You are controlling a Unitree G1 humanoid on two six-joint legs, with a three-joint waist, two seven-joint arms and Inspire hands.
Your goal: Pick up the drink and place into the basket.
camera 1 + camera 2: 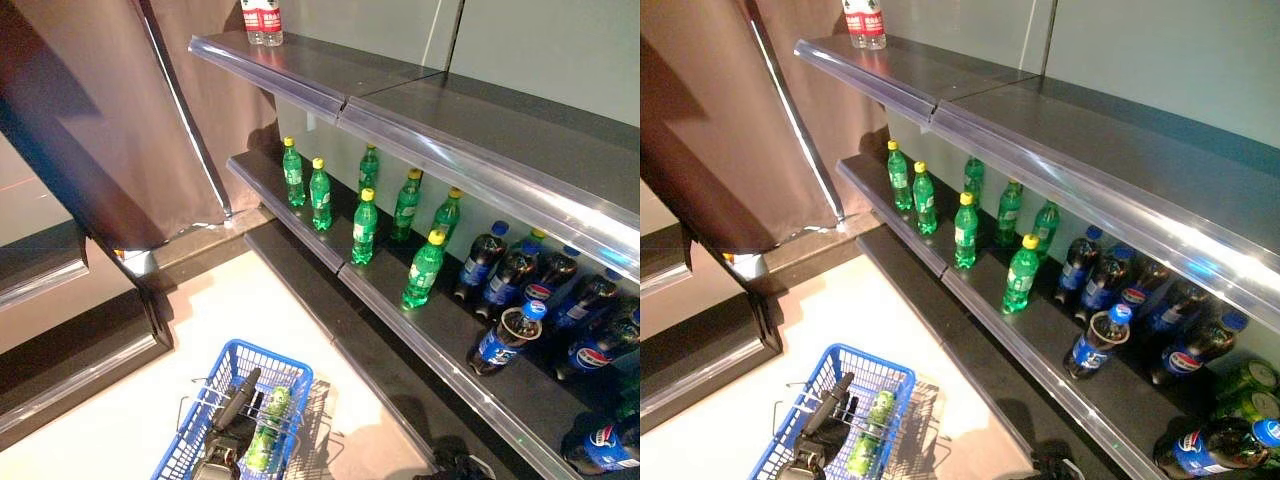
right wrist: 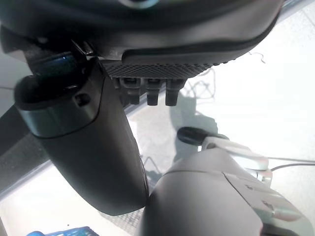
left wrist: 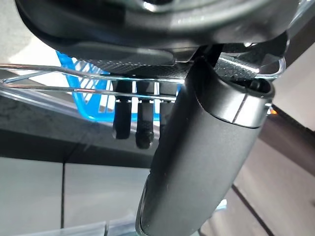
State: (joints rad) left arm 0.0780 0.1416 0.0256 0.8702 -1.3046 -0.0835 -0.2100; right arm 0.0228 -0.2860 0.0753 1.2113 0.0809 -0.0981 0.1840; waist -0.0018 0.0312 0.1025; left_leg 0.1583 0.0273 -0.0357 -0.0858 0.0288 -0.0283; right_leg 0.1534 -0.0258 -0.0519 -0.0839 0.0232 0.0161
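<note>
I saw the left hand at six o'clock, down inside the blue plastic basket with wire handles, fingers hooked round a handle wire in its wrist view. The green drink bottle with a printed label lay in the basket just beside that hand. The right hand hung over the floor, fingers spread, holding nothing. The green bottle's label was too small for me to read.
</note>
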